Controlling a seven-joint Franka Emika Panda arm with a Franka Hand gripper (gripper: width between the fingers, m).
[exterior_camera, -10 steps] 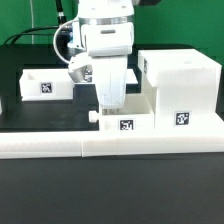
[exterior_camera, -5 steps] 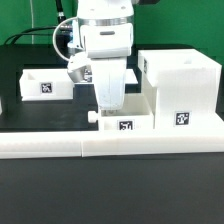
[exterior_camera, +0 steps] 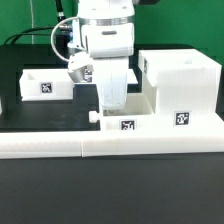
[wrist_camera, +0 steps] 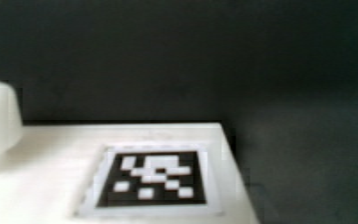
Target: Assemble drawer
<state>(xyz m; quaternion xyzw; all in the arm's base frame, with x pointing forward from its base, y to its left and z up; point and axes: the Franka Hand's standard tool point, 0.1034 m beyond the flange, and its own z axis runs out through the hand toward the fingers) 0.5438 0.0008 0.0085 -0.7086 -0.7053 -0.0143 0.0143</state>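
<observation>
Because the gripper (exterior_camera: 110, 104) hangs low over the knobbed tray (exterior_camera: 128, 123) at the exterior view's lower centre, a skewed descent could strike the tray's wall and shove it against the housing (exterior_camera: 182, 85) just right of it. The tray lies directly beneath the gripper. Whether its fingers are apart or together, I cannot tell.

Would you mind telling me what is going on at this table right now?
The Panda arm's gripper hangs low over a small knobbed tray, which lies next to the large drawer housing. A second tray sits apart at the exterior view's left. Neither tray is in the housing yet. The pictures do not show whether the gripper is open or shut.
</observation>
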